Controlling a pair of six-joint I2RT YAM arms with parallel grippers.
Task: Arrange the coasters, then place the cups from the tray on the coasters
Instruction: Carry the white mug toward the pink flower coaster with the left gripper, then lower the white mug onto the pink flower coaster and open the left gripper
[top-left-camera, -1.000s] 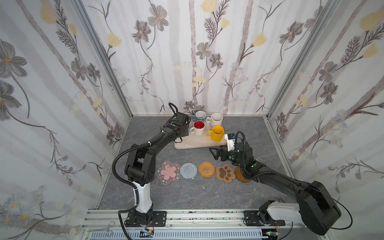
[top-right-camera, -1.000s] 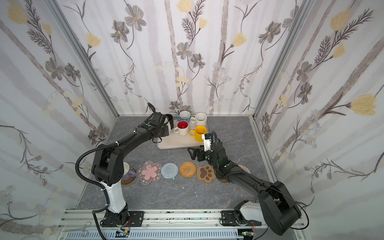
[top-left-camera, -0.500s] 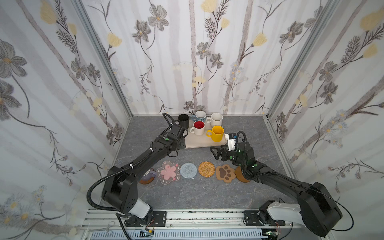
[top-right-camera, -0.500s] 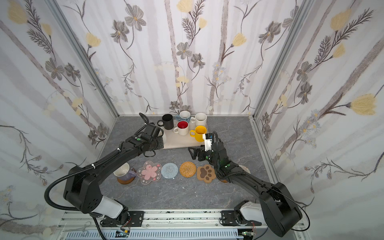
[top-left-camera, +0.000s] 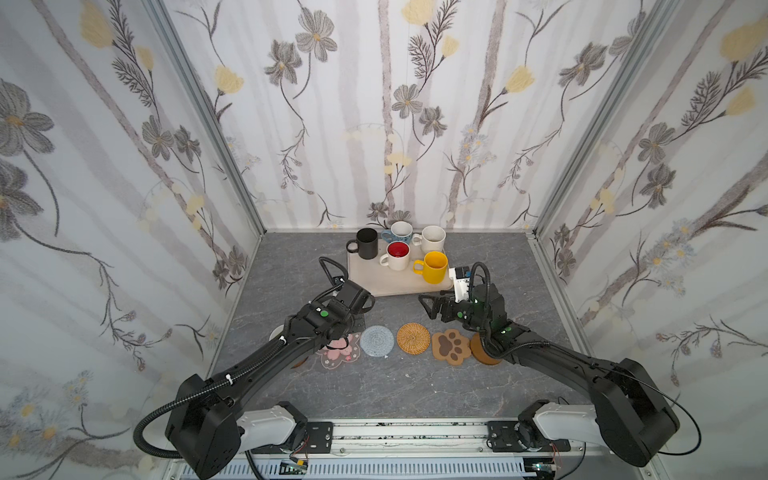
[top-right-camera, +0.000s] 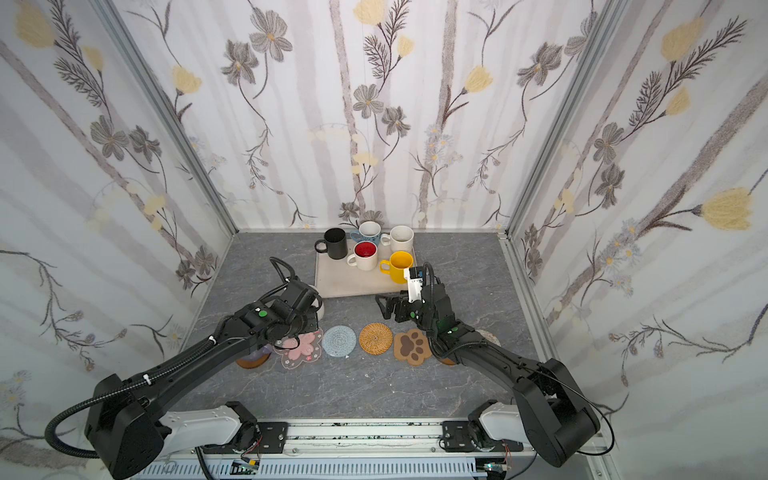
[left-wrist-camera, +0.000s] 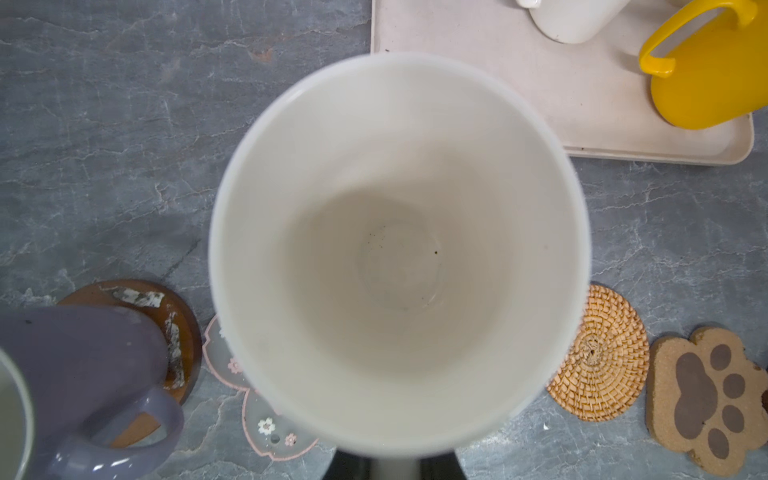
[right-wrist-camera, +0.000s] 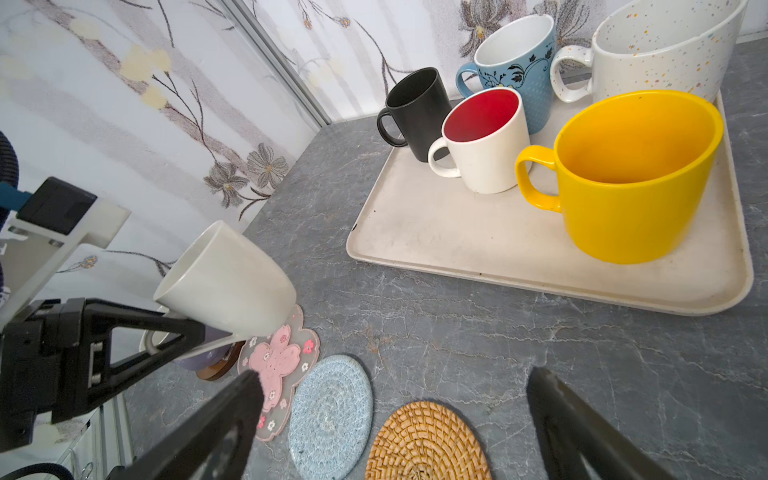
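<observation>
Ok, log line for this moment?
left end effector: shut on white mug, tilted over pink coaster | right end effector: open, empty | tray: five mugs

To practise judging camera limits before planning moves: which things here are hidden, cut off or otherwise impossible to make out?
Left wrist view: the white cup fills the frame, covering most of the pink blossom coaster.
The lavender cup: cut off by that view's edge; mostly under the left arm in both top views.
The rightmost brown wooden coaster: partly under the right arm in a top view.
</observation>
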